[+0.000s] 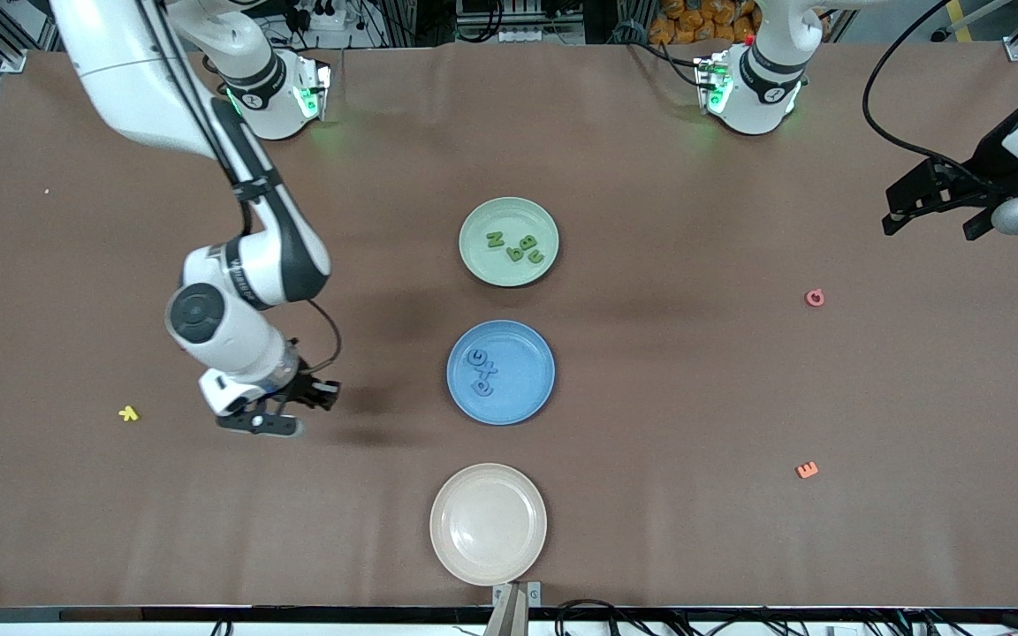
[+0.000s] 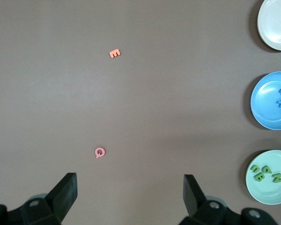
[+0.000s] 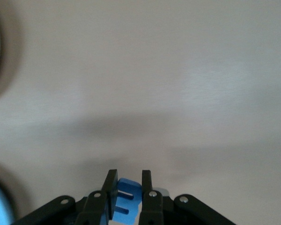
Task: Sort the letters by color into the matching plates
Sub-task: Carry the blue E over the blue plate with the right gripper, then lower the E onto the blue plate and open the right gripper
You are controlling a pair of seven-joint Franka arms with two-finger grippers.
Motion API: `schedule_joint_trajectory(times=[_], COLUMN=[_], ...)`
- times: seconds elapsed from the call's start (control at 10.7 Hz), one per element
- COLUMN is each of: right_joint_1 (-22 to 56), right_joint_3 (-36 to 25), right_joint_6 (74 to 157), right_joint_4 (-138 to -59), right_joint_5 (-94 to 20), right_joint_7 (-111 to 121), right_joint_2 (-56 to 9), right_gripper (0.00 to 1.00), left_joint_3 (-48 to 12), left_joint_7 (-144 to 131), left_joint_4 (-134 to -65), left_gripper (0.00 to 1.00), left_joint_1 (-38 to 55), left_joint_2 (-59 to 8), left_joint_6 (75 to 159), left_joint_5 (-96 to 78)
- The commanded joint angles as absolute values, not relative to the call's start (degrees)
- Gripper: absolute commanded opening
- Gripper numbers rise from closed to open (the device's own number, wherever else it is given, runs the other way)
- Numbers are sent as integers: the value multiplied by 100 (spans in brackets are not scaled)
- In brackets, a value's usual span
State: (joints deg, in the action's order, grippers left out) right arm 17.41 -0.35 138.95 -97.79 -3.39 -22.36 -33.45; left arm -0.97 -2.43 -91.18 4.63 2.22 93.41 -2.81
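My right gripper (image 1: 290, 415) hangs over the bare table between a yellow letter and the blue plate (image 1: 522, 389), toward the right arm's end. In the right wrist view this gripper (image 3: 129, 174) is shut on a blue letter (image 3: 129, 197) that stands on edge between the fingers. Three blue letters (image 1: 481, 371) lie in the blue plate. The pale green plate (image 1: 509, 212), farther from the front camera, holds several green letters (image 1: 518, 247). My left gripper (image 1: 933, 223) waits open and empty over the left arm's end of the table; its wrist view shows it (image 2: 131, 180) wide apart.
A beige plate (image 1: 488, 524) sits nearest the front camera, in line with the other two. A pink letter (image 1: 815, 298) and an orange letter (image 1: 807, 470) lie toward the left arm's end. The yellow letter (image 1: 128, 412) lies toward the right arm's end.
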Motion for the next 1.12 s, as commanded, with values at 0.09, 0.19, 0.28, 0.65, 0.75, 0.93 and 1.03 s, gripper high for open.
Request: schedule_joint_trajectory(times=[0.09,0.19,0.28,0.65,0.75,0.93,1.03], right_joint_1=[2600,2758,2890,3313,3374,3463,3472], right_joint_3=[-114,-106,-105,-88,-79,61,105], right_joint_6=[13843,13860,13878,13904,13904,13913,13913], right_joint_4=[-8738,-8519,-8351,-8043,-7981,-7814,-7761], right_joint_5=[-658,-746,-782,-782,-791,-782,-782], right_joint_7=[-2935,-2953,-2962,-3128,-3259,-3497,-3585], right_joint_2=[-4007,-4147,-4270,-4622,-4649,-4781,-4807], right_gripper=[7,7,7,8,8,11,30], left_joint_3=[-105,-105,-114,-149,-149,-149,-149], left_joint_7=[-114,-114,-114,-97,-88,-79,-97], left_joint_4=[-8991,-8991,-8991,-9009,-9009,-9009,-9009], left_gripper=[100,100,100,100,100,100,100], left_joint_1=[518,545,554,492,492,483,501], left_joint_2=[176,167,158,167,167,167,167], left_joint_6=[9185,9185,9185,9141,9097,9097,9097], left_joint_5=[-158,-158,-158,-211,-211,-211,-220])
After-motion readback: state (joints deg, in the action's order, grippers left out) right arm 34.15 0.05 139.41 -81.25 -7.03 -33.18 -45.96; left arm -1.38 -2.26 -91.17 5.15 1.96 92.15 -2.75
